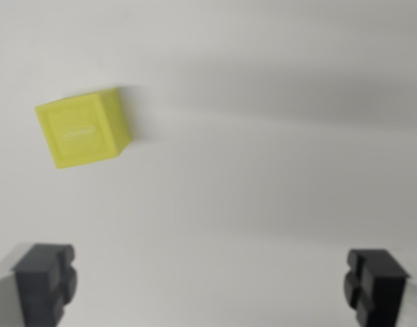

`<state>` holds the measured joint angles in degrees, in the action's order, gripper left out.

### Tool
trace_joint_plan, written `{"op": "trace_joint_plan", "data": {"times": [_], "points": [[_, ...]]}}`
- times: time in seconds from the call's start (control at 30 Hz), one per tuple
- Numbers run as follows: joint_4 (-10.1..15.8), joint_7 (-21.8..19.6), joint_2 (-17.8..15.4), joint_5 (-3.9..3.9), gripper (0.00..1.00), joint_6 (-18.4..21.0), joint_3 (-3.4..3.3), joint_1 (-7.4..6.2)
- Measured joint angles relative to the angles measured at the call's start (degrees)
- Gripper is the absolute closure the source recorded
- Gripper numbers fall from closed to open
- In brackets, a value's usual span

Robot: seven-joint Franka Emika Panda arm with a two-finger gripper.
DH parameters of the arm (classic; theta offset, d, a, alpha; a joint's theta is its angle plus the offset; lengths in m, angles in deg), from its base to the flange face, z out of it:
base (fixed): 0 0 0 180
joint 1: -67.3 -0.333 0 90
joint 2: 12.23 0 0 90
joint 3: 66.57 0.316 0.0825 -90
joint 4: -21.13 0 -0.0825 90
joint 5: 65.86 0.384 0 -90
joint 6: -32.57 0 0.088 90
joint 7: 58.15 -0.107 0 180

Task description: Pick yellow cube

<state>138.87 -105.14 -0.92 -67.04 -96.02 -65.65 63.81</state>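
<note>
While the pincer [210, 286] sits spread wide at the bottom of the frame, dark fingertips [45, 283] in the lower left and lower right corners with nothing between them, the yellow cube [84, 128] lies upper left on the white desk [263, 204], slightly blurred, well apart from both.

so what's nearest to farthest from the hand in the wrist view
1. cube, upper left, ahead of the open hand.
2. shadow band, upper right; roughly as far, too close to call.
Nothing else shows on the table.
</note>
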Motion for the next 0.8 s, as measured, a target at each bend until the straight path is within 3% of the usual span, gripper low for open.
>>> {"op": "trace_joint_plan", "data": {"times": [0.8], "points": [[1.6,0.1,3.6,0.05,0.00,-5.2,0.00,-2.46]]}}
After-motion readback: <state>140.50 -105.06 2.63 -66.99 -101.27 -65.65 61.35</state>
